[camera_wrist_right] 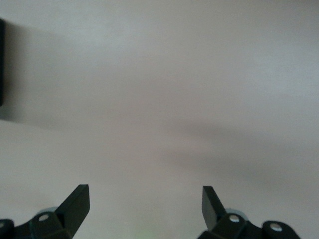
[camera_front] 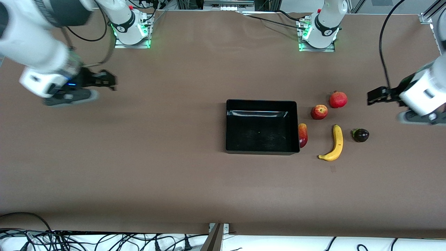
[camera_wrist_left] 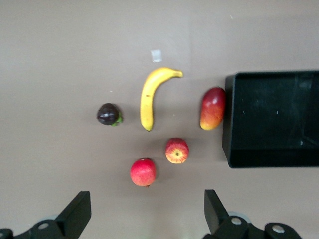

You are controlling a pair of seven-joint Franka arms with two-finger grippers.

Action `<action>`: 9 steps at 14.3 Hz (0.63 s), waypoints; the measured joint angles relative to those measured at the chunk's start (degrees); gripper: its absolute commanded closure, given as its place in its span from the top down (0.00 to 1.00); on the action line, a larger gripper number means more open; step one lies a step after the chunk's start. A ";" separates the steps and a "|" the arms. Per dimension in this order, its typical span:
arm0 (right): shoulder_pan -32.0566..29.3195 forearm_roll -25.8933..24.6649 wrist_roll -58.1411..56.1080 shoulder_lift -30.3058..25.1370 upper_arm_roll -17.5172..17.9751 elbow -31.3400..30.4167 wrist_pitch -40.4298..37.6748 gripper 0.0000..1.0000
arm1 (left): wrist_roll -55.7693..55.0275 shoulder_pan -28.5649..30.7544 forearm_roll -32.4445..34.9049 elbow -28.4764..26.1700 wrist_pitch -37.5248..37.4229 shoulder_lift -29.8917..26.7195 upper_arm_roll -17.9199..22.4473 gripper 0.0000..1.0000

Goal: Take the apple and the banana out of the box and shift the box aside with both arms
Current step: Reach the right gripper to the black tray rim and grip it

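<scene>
Front view: the box [camera_front: 262, 126], a shallow glossy black bin, sits on the tabletop [camera_front: 139, 167] and holds nothing; the apple [camera_front: 319, 112] and the banana [camera_front: 333, 143] already lie outside it, toward the left arm's end, the apple beside a crowned red fruit [camera_front: 338, 99] and the banana between a red-yellow oval fruit [camera_front: 302, 135], which touches the box wall, and a dark purple fruit [camera_front: 360, 135]. The left hand [camera_front: 376, 96] hangs over the tabletop near that fruit group, and the right hand [camera_front: 104, 80] over bare tabletop well apart from the box. Left wrist view: the left hand [camera_wrist_left: 147, 211] shows its fingers spread wide and holding nothing, with the banana [camera_wrist_left: 148, 97], apple [camera_wrist_left: 177, 150] and box [camera_wrist_left: 271, 119] below. Right wrist view: the right hand [camera_wrist_right: 145, 208] is likewise wide open and holds nothing; only a dark edge of the box [camera_wrist_right: 2, 62] shows. By judgement, the box is light, rigid and slick, so it is best gripped on the rims of two facing walls, one hand each, while the oval fruit may be nudged.
</scene>
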 measured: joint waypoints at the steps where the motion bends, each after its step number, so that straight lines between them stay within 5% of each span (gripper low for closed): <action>1: 2.63 1.70 3.62 2.01 0.13 -0.02 1.61 1.00 | 0.01 -3.53 -1.37 -2.54 2.85 -2.24 5.24 1.00; 3: 7.53 3.89 9.11 6.57 0.27 0.01 7.47 1.00 | 0.02 -7.50 -2.48 -9.58 9.67 -6.39 10.69 1.00; 6: 14.25 4.40 17.78 13.38 0.37 0.23 16.74 1.00 | 0.02 -8.52 -2.53 -16.73 11.37 -10.79 11.27 1.00; 9: 20.44 4.40 25.19 20.53 0.40 2.82 23.61 1.00 | 0.02 -8.96 -2.53 -18.20 11.36 -11.99 11.12 1.00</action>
